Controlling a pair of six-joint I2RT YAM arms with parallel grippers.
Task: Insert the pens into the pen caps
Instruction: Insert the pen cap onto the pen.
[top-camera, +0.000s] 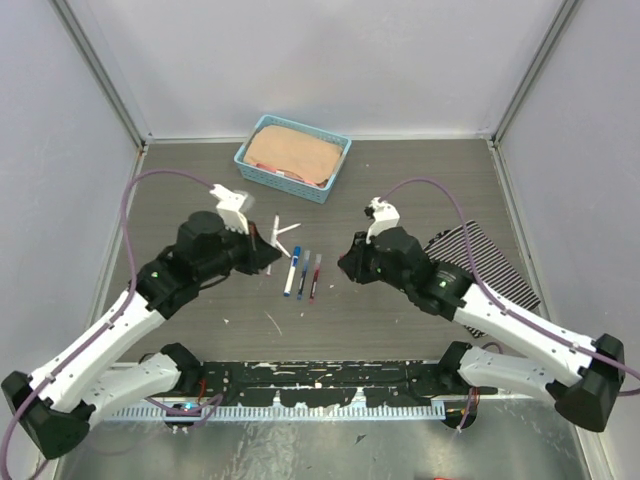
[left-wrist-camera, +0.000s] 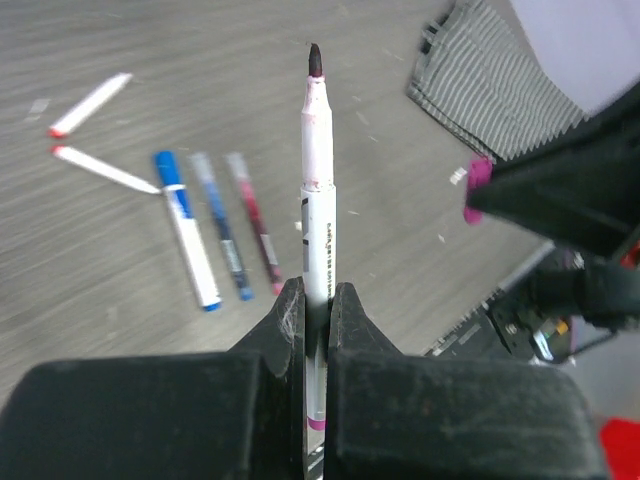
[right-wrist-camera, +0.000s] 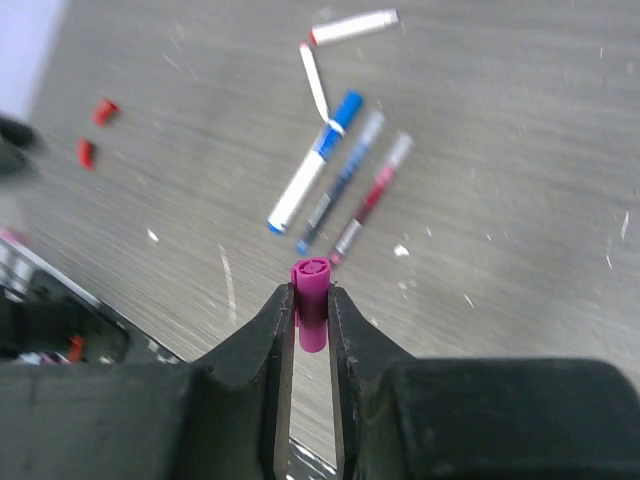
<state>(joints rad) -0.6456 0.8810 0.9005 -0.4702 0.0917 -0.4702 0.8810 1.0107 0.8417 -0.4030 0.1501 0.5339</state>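
My left gripper (left-wrist-camera: 317, 300) is shut on a white pen (left-wrist-camera: 318, 180) with a dark magenta tip that points away from the camera. My right gripper (right-wrist-camera: 311, 295) is shut on a magenta pen cap (right-wrist-camera: 311, 300), open end outward. In the top view the left gripper (top-camera: 262, 255) and the right gripper (top-camera: 348, 262) face each other above the table, apart. Between them lie three capped pens: blue (top-camera: 292, 270), dark blue (top-camera: 303, 273) and maroon (top-camera: 315, 275). Two uncapped red-tipped pens (top-camera: 276, 228) (top-camera: 289, 230) lie behind them. Two red caps (right-wrist-camera: 105, 110) (right-wrist-camera: 86, 152) lie on the table.
A blue basket (top-camera: 245, 160) holding a peach cloth stands at the back centre. A striped cloth (top-camera: 480, 265) lies on the right under my right arm. A black rail with white marks (top-camera: 320, 385) runs along the near edge.
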